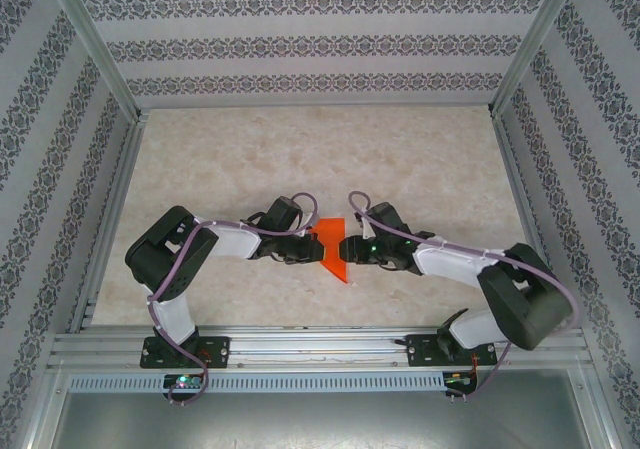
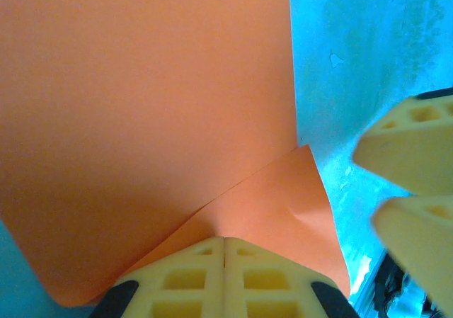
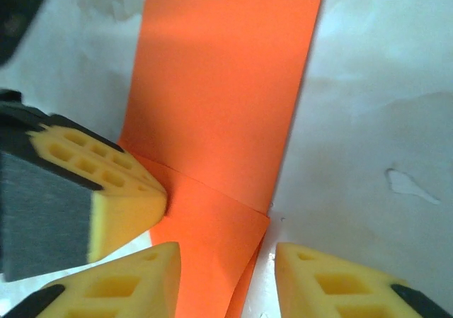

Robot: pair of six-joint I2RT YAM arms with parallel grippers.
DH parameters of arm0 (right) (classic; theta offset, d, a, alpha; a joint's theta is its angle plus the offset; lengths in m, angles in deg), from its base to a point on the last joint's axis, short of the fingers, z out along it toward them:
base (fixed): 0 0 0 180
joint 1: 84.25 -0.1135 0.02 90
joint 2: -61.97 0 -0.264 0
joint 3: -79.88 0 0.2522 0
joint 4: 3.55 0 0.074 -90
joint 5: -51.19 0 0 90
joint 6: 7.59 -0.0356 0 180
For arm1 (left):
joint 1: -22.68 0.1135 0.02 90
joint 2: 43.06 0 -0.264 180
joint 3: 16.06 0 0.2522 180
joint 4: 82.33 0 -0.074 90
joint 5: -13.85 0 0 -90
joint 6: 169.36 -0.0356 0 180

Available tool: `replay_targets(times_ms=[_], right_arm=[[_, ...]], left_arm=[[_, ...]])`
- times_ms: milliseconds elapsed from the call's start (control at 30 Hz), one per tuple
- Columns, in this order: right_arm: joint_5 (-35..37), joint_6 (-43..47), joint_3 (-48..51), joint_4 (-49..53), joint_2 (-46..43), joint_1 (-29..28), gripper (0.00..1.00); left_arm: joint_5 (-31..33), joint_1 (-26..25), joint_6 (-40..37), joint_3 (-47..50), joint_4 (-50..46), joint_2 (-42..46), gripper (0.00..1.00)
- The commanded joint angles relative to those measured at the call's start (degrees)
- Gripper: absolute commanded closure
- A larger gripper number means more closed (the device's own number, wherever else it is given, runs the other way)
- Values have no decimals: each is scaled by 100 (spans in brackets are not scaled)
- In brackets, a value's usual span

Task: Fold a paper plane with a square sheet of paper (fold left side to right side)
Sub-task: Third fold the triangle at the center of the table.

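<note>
The square sheet of paper (image 1: 331, 246) lies folded into a narrow orange-red strip on the table between the two arms. In the right wrist view a smaller flap (image 3: 212, 240) overlaps the long strip (image 3: 226, 77). My left gripper (image 1: 313, 254) is shut, and its closed tips (image 2: 224, 241) rest against the paper where the flap's edge meets the larger layer (image 2: 141, 105). I cannot tell whether any paper is pinched between them. My right gripper (image 3: 226, 256) is open, its fingers standing on either side of the flap's near end without touching it. Its two fingers (image 2: 414, 155) also appear from the left wrist.
The pale marbled tabletop (image 1: 300, 159) lies open behind the arms. Patterned walls and metal posts (image 1: 95, 44) enclose it. A metal rail (image 1: 320, 347) carrying both arm bases runs along the near edge.
</note>
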Motion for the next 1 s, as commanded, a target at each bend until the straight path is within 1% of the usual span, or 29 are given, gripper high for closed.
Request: replay_targets(times_ms=[0, 33, 133, 233, 300, 500, 733, 967], right_arm=[[-74, -33, 155, 479, -465, 122, 59], [-186, -33, 177, 596, -597, 134, 61], [-819, -150, 271, 668, -879, 137, 78], [-1432, -476, 366, 552, -922, 76, 92], [-1593, -632, 391, 474, -853, -30, 100], [-1500, -789, 325, 311, -402, -315, 100], [-1428, -845, 234, 275, 26, -401, 100], [-1345, -985, 270, 194, 101, -406, 100]], left_arm=[[313, -47, -130, 66, -634, -156, 97], [313, -47, -130, 68, -633, -152, 97], [309, -47, -129, 72, -628, -143, 97], [313, -47, -130, 83, -613, -116, 97], [309, -47, -130, 84, -600, -109, 97], [313, -47, -140, 65, -621, -119, 97], [313, -47, -177, 25, -662, -126, 97], [304, -47, -182, 17, -663, -138, 97]])
